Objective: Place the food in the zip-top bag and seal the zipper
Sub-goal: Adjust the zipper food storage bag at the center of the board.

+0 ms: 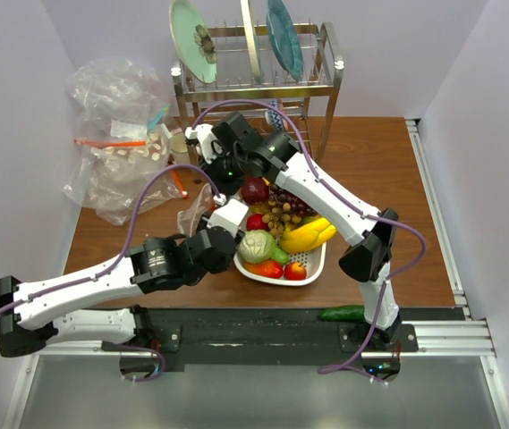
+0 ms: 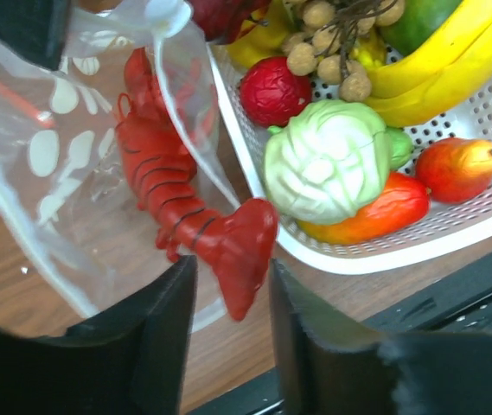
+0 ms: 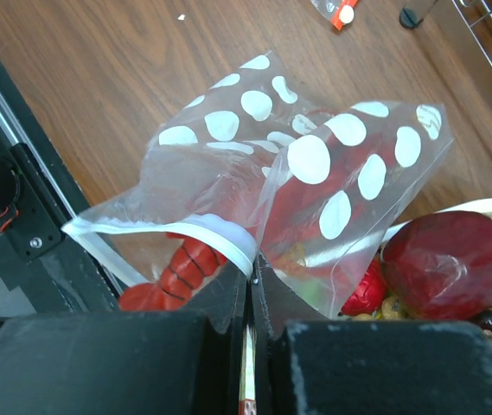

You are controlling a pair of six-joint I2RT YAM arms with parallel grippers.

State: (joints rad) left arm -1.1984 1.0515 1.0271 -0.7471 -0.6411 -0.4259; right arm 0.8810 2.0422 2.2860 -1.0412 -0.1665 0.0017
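Crowding the far side of the wooden tabletop [image 1: 388, 179] are a metal dish rack [image 1: 254, 85] with upright plates and a bulky crumpled clear bag with orange strips [image 1: 115, 134], both well apart from the work, while a green cucumber [image 1: 342, 313] lies at the near edge. A white perforated plastic tray [image 2: 488, 112] is set just beside the clear zip-top bag printed with white dots [image 3: 315, 164], and its rim runs close along the right side of the left claw [image 2: 228, 277]. From above, the bag is largely hidden by the two arms meeting over it. The wrist views show more. From the left wrist, a red plastic toy lobster [image 2: 163, 181] is seen lying head-first inside the bag with its tail fan sticking out of the mouth. The left claw's jaws are held half apart on either side of that tail, and a gap shows at one finger. From the right wrist, the right claw [image 3: 250, 290] is seen closed tight on the bag's mouth edge, where the pale ridged zipper [image 3: 220, 238] is lifted and curved open. The bag is crumpled and raised off the tabletop. A dark red apple [image 3: 449, 264], a pale green cabbage [image 2: 328, 164], yellow bananas [image 2: 453, 52] and an orange-red pepper [image 2: 375, 212] are kept in the tray.
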